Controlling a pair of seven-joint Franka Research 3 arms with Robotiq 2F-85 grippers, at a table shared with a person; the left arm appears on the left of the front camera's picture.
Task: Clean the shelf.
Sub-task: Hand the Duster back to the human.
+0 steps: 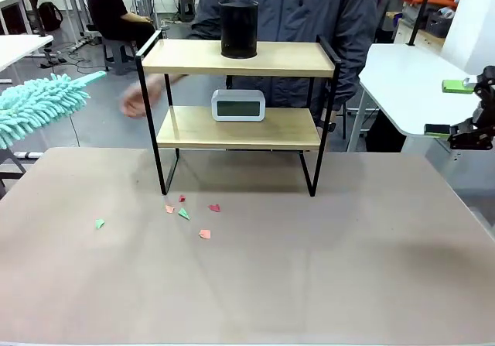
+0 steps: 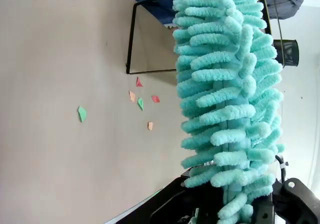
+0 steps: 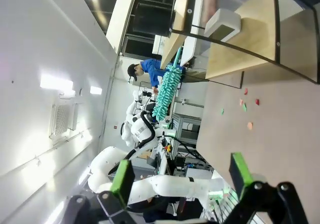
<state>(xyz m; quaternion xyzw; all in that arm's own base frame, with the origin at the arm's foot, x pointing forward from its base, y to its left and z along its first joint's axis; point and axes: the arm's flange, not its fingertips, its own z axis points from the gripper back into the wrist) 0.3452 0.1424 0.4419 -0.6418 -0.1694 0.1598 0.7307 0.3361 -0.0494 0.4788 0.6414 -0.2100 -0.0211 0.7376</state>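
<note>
The shelf (image 1: 238, 125) is standing upright toward the far side of the table (image 1: 325, 268), a small two-tier rack with two light wooden boards set in a thin black metal frame on four legs. A black cylindrical container (image 1: 238, 28) is sitting on the shelf's top board, near its middle, and a small white digital clock (image 1: 238, 104) is resting on the lower board directly beneath it. Small scraps of red, green and orange paper (image 1: 186, 210) are lying on the table just in front of the shelf's left front leg, with one green scrap (image 1: 99, 223) lying farther out to the left of the shelf. A person in a grey jacket (image 1: 309, 13) is standing behind the shelf, with one hand (image 1: 139, 98) showing blurred beside the shelf's left frame. To the left of the shelf, a fluffy turquoise duster (image 1: 39, 102) is hanging in the air above the table, apart from the shelf; the left gripper (image 2: 235, 211) is clenching its fingers on the duster's base, as the left wrist view shows. Well to the right of the shelf, the right gripper (image 1: 456, 107) is hovering beyond the table's edge with its green-padded fingers (image 3: 240, 174) spread wide apart, touching nothing.
</note>
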